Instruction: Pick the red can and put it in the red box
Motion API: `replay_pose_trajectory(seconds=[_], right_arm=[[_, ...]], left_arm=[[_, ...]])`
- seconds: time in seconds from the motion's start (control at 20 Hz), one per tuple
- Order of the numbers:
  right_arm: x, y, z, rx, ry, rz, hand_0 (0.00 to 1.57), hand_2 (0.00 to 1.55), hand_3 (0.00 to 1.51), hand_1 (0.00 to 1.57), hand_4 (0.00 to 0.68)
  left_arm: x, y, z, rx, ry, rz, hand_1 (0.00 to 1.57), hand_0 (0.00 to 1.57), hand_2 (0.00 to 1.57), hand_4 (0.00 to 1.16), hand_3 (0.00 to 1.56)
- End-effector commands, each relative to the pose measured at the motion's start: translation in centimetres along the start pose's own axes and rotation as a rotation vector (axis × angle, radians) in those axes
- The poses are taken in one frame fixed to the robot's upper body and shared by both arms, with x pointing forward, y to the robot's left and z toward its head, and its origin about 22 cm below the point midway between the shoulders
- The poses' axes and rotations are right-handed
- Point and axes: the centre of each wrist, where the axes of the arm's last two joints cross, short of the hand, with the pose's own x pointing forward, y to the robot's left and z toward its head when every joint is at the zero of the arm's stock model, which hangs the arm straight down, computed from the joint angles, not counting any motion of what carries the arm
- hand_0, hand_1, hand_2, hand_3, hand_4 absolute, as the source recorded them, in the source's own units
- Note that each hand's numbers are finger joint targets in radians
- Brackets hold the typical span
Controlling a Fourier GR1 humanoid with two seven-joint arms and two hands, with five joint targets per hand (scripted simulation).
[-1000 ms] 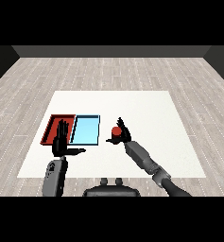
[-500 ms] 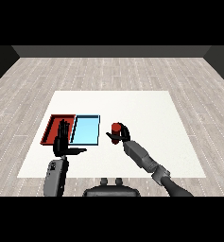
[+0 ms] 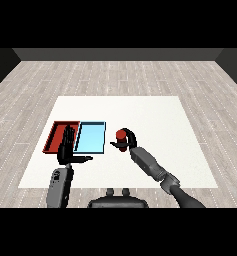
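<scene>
Right hand [image 3: 128,142] has its fingers curled around the red can [image 3: 121,135], holding it upright just right of the blue tray [image 3: 90,137], over the white table [image 3: 140,110]. Red tray [image 3: 56,136] sits left of the blue one, touching it. Left hand [image 3: 67,150] has straight fingers, thumb out, over the trays' near edge.

The red can [image 3: 121,135] stands upright right of the light blue tray [image 3: 90,137], apart from the red tray [image 3: 56,136].
</scene>
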Motion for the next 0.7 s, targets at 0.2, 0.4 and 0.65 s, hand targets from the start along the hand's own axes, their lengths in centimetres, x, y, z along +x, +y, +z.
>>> replay_pose_trajectory(seconds=[0.2,0.4,0.65], right_arm=[[2.8,2.2,-0.6,0.021,-0.147,0.033,1.42,1.43,1.37,1.42,0.619],[4.0,1.1,-0.3,0.018,-0.198,0.047,1.43,1.43,1.38,1.43,0.622],[7.6,0.9,1.1,0.017,-0.267,-0.008,1.46,1.44,1.39,1.46,0.655]], left_arm=[[-0.2,-1.4,-0.1,-0.055,0.037,0.003,0.0,0.0,0.0,0.0,0.0],[-0.8,-3.0,-1.1,-0.084,0.009,0.004,0.0,0.0,0.0,0.0,0.0],[-0.3,-4.4,1.2,-0.108,0.055,0.023,0.0,0.0,0.0,0.0,0.0]])
